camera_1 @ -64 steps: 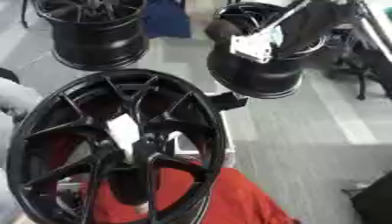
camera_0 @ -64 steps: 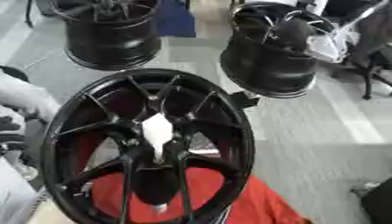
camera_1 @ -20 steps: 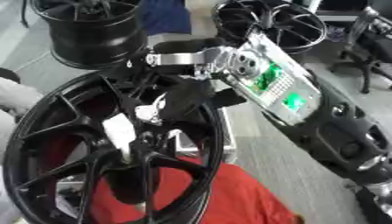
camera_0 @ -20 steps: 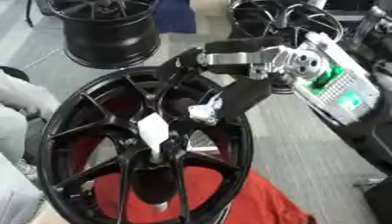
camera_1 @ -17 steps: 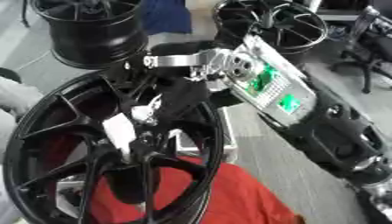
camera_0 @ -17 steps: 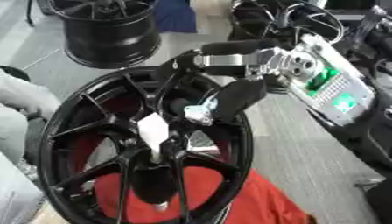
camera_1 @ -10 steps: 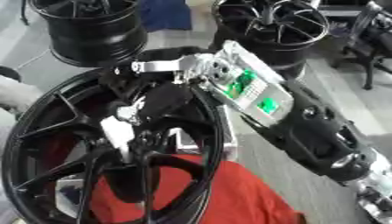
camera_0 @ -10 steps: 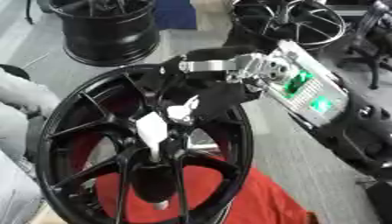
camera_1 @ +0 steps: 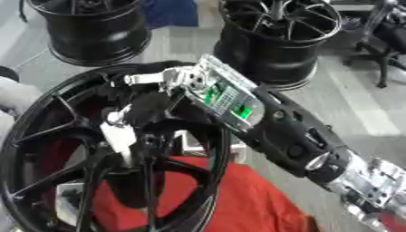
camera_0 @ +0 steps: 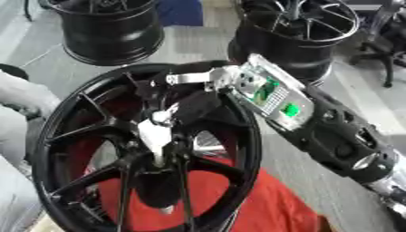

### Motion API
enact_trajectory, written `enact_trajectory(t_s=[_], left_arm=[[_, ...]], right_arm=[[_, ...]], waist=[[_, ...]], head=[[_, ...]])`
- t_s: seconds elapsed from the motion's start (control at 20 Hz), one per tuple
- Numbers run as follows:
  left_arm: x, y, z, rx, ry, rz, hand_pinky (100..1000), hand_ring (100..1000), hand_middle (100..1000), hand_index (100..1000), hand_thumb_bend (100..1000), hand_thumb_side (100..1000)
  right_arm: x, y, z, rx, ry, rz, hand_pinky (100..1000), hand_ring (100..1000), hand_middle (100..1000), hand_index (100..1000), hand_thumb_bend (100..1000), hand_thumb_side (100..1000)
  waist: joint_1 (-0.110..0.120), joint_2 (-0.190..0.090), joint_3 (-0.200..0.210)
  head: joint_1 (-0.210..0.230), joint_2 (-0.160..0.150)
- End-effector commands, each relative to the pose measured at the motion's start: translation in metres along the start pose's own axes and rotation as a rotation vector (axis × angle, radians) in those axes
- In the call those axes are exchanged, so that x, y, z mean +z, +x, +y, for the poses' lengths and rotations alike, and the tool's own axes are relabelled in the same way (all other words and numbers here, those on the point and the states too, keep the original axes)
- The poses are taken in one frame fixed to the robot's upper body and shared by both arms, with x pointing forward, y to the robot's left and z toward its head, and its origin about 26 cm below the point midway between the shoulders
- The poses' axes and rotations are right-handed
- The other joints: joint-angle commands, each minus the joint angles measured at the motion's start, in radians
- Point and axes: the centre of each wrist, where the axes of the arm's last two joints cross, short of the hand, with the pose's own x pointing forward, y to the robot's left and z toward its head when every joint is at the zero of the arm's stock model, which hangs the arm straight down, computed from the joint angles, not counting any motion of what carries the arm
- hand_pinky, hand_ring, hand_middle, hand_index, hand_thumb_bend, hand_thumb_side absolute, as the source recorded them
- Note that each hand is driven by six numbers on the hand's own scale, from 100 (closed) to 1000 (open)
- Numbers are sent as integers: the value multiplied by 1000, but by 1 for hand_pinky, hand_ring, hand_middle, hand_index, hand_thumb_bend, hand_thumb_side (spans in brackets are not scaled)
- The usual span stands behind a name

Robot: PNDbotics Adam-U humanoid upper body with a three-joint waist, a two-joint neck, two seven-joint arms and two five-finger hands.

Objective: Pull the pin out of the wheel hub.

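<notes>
A big black spoked wheel hub [camera_0: 79,108] stands tilted in front of me on a red cloth [camera_0: 246,204]. A white pin [camera_0: 155,133] sticks out of its centre, between the spokes. My right arm comes in from the lower right, its open forearm showing a green circuit board [camera_0: 273,93]. The dark right hand [camera_0: 194,103] sits over the hub's centre, right at the pin's upper end [camera_1: 117,118]. The hand is black against the black spokes, but it is open and not holding the pin. My left hand shows in no view.
Two more black wheels stand on the grey floor behind, one at the back left [camera_0: 111,27] and one at the back right [camera_0: 297,31]. An office chair [camera_0: 389,41] is at the far right. A grey sleeve-like shape [camera_0: 20,97] lies at the left edge by the rim.
My right arm has swung in from the upper right, moving left and down across the hub. Its hand has gone from beside the rim to the top of the pin.
</notes>
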Motion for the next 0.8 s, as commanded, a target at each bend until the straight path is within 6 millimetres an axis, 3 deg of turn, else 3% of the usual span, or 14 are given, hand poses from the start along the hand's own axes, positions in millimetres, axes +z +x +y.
enact_trajectory(t_s=[0.05,0.45,0.8], left_arm=[[-5,9,-1,-12,-20,-31,610,616,622,738,100,852],[-6,9,-2,-10,-29,-32,610,616,622,739,100,855],[-6,8,-1,-13,-29,-28,610,617,623,740,100,856]], right_arm=[[0,0,-6,24,-16,7,899,901,893,978,100,688],[-4,-4,-3,28,-9,16,899,904,896,981,100,719],[2,5,-3,55,17,-16,887,899,895,983,100,743]], waist=[[7,-7,2],[6,-4,4],[6,-3,0]], head=[[-1,-3],[0,-3],[0,-3]])
